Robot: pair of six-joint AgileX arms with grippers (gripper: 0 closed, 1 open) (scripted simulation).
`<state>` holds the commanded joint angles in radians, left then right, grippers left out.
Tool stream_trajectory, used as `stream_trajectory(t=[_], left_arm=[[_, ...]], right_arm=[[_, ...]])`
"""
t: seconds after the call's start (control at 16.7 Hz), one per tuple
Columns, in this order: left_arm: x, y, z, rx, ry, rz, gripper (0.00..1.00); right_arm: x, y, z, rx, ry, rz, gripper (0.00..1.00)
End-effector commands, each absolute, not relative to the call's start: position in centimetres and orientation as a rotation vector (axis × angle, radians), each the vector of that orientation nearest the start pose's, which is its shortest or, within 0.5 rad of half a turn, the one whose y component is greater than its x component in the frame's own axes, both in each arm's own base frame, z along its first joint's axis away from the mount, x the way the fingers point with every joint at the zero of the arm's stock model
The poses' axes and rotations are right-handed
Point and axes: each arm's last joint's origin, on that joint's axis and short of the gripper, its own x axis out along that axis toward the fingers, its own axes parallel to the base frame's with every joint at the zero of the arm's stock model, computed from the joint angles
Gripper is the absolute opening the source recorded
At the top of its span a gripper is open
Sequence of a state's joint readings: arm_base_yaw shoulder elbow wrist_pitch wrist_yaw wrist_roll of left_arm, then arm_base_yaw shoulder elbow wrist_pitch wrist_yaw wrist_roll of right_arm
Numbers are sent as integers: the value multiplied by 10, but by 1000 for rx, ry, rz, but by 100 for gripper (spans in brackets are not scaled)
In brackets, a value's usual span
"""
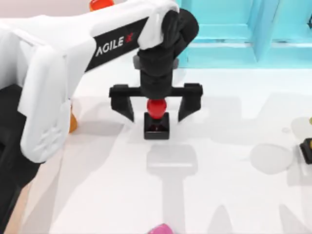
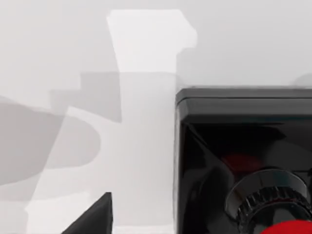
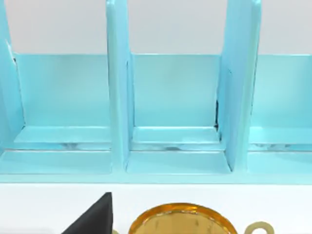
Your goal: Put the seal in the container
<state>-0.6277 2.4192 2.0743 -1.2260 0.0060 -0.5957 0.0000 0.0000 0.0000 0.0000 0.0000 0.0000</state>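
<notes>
left gripper (image 1: 156,108): hanging spread wide, straddling the seal (image 1: 156,120) mid-frame
tip: I'd be centring on the knob before squeezing

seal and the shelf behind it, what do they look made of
The seal: base looks like glossy black plastic, mirroring the red knob in the left wrist view; the knob looks like shiny plastic or lacquer. The shelf: flat cyan panels with a soft sheen, perhaps painted wood or plastic. The pictures leave it open.

The glossy white tabletop (image 1: 229,195) carries the small black-based seal with a round red knob (image 1: 156,124) near its middle, a cyan shelf unit (image 1: 234,34) along its far edge, and a black-based item (image 1: 306,148) at its right edge.
</notes>
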Motion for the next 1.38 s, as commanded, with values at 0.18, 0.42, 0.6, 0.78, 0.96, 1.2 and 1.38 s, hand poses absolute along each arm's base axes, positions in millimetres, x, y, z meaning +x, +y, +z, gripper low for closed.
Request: stream_trajectory(t=[0.18, 0.42, 0.6, 0.78, 0.96, 1.2, 1.38], left_arm=[[388, -274, 149, 15, 1571, -16, 100], [388, -274, 149, 15, 1571, -16, 70], [388, -274, 149, 15, 1571, -16, 47], [388, -274, 149, 15, 1571, -16, 25], [388, -274, 149, 15, 1571, -16, 2], [388, -274, 149, 15, 1571, -16, 0], [388, -274, 149, 15, 1571, -16, 0]], right_arm=[[106, -1, 160, 0, 0, 0, 100], [106, -1, 160, 0, 0, 0, 100], [106, -1, 160, 0, 0, 0, 100], [106, -1, 160, 0, 0, 0, 100], [106, -1, 160, 0, 0, 0, 100], [106, -1, 160, 0, 0, 0, 100], [106, -1, 160, 0, 0, 0, 100]])
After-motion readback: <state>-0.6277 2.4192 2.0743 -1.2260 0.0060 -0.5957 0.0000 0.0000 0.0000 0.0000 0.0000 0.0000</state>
